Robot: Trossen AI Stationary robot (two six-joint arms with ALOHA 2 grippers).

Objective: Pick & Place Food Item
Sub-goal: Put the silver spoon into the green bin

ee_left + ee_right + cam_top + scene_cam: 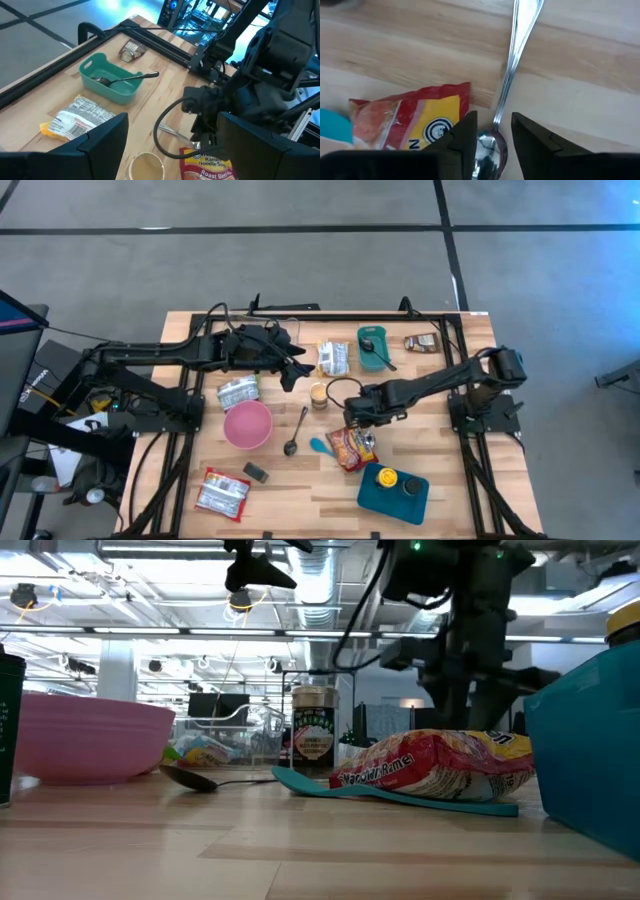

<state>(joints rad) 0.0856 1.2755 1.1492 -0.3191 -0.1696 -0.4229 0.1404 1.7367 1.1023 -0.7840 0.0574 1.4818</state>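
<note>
The tabletop [300,490] is bare wood along its front edge. The left end effector [296,370] hovers, fingers well apart and holding nothing, above the rear middle. The right end effector [352,416] is down at the centre, fingers [532,137] narrowly parted astride a metal spoon [512,60] beside the red ramen packet [352,447]; it grips nothing visibly. A teal spoon [322,446] lies under the packet.
</note>
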